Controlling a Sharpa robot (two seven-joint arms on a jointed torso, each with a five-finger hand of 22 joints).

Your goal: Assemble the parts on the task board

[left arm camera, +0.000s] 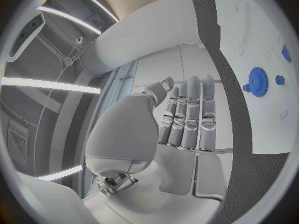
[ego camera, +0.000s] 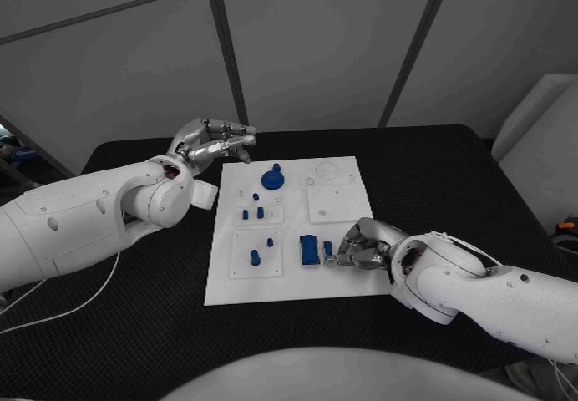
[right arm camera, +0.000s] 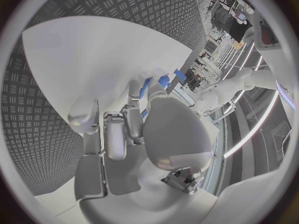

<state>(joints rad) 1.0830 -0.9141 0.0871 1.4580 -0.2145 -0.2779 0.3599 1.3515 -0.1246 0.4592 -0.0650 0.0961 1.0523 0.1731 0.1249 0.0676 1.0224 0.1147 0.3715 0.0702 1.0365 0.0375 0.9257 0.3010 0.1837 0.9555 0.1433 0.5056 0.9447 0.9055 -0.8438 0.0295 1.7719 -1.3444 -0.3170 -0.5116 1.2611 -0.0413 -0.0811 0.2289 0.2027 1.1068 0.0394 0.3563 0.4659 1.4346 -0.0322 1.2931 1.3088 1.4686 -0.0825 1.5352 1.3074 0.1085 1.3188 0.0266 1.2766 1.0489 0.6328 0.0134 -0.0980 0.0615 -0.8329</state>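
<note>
The white task board (ego camera: pixel 343 280) lies in the middle of the black tabletop (ego camera: pixel 433 159), carrying small blue parts: a blue gear (ego camera: pixel 273 179) near its far edge, little blue pegs (ego camera: pixel 250 215) further in, and a blue block (ego camera: pixel 310 250) near its right front. From the head view the right hand (ego camera: pixel 357 248) is held above the board just beside that block, its fingers (ego camera: pixel 341 251) curled at a small blue piece (ego camera: pixel 327 248); the right wrist view shows blue pieces (right arm camera: pixel 163 80) at the fingertips, though whether they are gripped I cannot tell. The left hand (ego camera: pixel 215 140) hovers off the board's far left corner; its wrist view shows the fingers (left arm camera: pixel 190 109) straight, side by side and holding nothing, with the gear (left arm camera: pixel 257 79) on the board beyond.
</note>
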